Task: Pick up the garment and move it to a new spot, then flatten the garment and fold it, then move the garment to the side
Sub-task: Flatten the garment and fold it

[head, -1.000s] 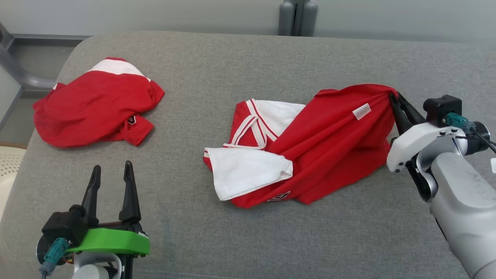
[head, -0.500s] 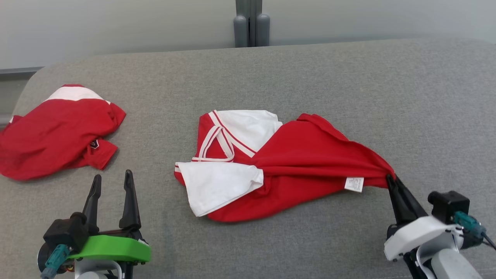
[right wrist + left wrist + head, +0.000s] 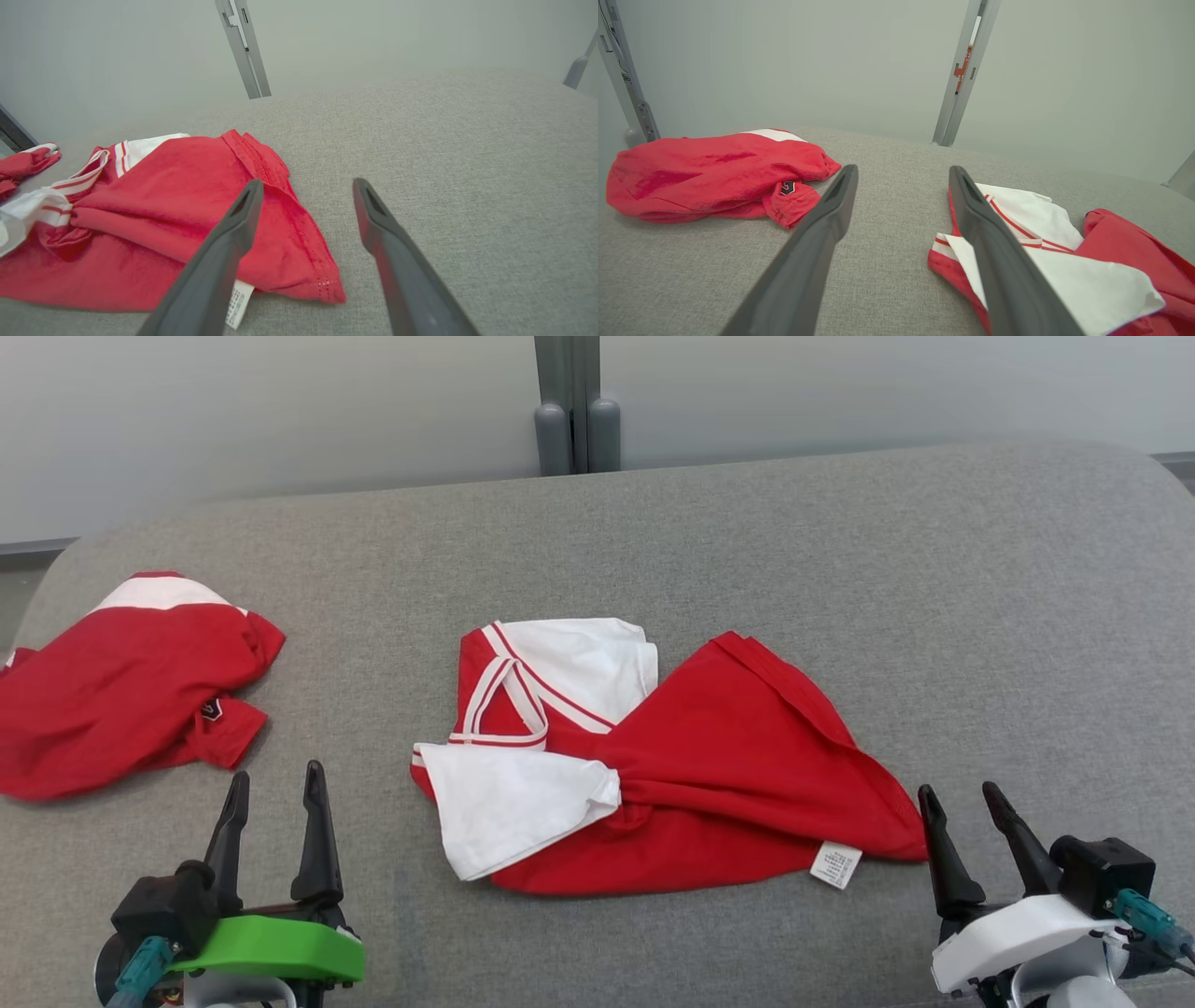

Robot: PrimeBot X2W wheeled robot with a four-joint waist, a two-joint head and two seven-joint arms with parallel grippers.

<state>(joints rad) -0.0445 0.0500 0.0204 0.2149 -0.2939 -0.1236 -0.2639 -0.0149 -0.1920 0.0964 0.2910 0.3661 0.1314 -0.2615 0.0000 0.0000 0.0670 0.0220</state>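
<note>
Looking down as the head view does, the garment [image 3: 709, 775], red with white parts, lies crumpled in the middle of the grey surface [image 3: 747, 541]. Its white sleeve and striped collar are on its left half, and a red corner is drawn out to a point on its right. The right tool [image 3: 957, 790] stands just beside that corner, its two dark fingers spread wide with nothing between them and clear of the cloth. A white label [image 3: 836, 864] sticks out from the garment's near edge, close to the same corner. The left tool [image 3: 277, 772] sits well to the left of the garment, also spread open and empty. The other red shirt [image 3: 121, 700] lies bunched further left of the garment, and a grey post [image 3: 577, 420] rises beyond it. In the left wrist view the left tool [image 3: 903, 169] frames bare surface, with the garment [image 3: 1064, 275] behind one finger and the other red shirt [image 3: 710, 172] on the opposite side. In the right wrist view the right tool [image 3: 308, 182] gapes open; one finger crosses in front of the garment [image 3: 177, 205] and its white label [image 3: 239, 298], the other shows against bare grey cloth
</note>
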